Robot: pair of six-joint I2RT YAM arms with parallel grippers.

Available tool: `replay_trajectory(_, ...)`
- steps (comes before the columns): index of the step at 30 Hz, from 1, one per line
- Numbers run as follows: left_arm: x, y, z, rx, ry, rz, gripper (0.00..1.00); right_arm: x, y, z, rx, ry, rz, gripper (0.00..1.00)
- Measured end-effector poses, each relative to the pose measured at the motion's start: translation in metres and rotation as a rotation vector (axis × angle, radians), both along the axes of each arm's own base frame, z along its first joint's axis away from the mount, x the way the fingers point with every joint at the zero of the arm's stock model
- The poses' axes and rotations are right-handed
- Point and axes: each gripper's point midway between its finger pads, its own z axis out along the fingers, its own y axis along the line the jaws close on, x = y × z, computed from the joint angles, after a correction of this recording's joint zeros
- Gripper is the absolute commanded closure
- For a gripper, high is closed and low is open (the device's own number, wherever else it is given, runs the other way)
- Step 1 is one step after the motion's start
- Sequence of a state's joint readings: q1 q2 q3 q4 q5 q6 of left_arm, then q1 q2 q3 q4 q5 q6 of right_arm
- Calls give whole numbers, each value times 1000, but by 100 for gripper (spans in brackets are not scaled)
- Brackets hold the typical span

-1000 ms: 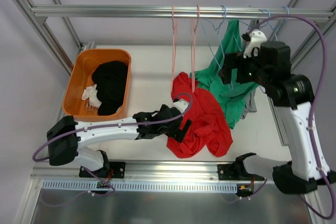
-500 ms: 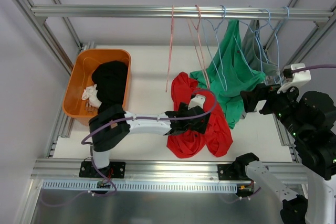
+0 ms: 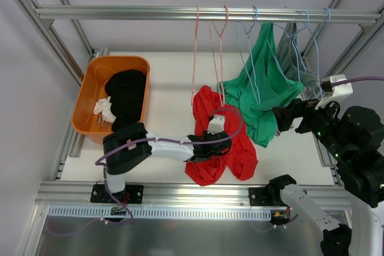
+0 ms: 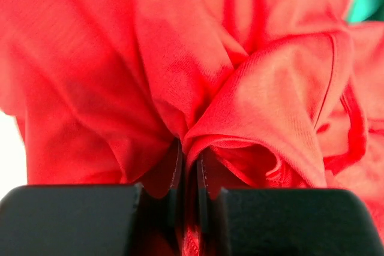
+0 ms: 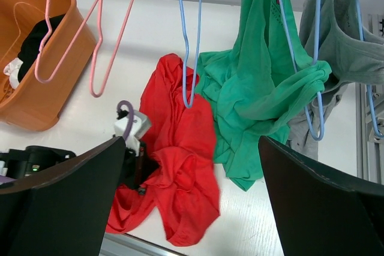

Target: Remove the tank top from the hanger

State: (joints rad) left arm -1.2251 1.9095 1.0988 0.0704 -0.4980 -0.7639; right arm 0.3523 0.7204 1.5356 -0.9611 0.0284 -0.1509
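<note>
A red tank top (image 3: 234,148) lies crumpled on the white table, off the pink hangers (image 3: 195,58) above it. My left gripper (image 3: 221,143) reaches in low from the left, shut on a fold of that red cloth (image 4: 270,100); in the left wrist view the left gripper (image 4: 190,154) has fabric pinched between its pads. A green tank top (image 3: 264,94) hangs on a blue hanger (image 5: 315,88), its lower part resting on the table. My right gripper (image 3: 282,118) hovers open to the right of the green top, and the right gripper (image 5: 192,148) holds nothing.
A grey garment (image 3: 300,58) hangs on another blue hanger at the far right of the rail (image 3: 150,12). An empty blue hanger (image 5: 189,58) dangles over the red top. An orange bin (image 3: 90,94) with black and white clothes stands at the left.
My left gripper has closed on the red tank top and drawn it slightly left and nearer. The right arm came away from the rail earlier and has since held nearly still.
</note>
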Motion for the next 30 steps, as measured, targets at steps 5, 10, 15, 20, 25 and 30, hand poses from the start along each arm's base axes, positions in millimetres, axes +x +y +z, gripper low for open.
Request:
replay_trajectory(5,-12,67,12,73,-17,89,100,-5,0,3,8,-16,7,1)
replay_trajectory(10,-13,131,69,46,-118,193,100,-5,0,5,13,-28,10,0)
replay_trajectory(15,-9,173,147,-105,-250,284,100,-3,1,6,19,-42,10,1)
replay_trajectory(20,-4,214,201,-147,-377,355,100,-5,4,8,29,-57,28,1)
replay_trajectory(25,1,244,256,-113,-496,402,100,-4,6,11,35,-68,37,0)
replay_trajectory(30,9,275,342,-118,-620,494,100,-5,6,11,37,-69,40,1)
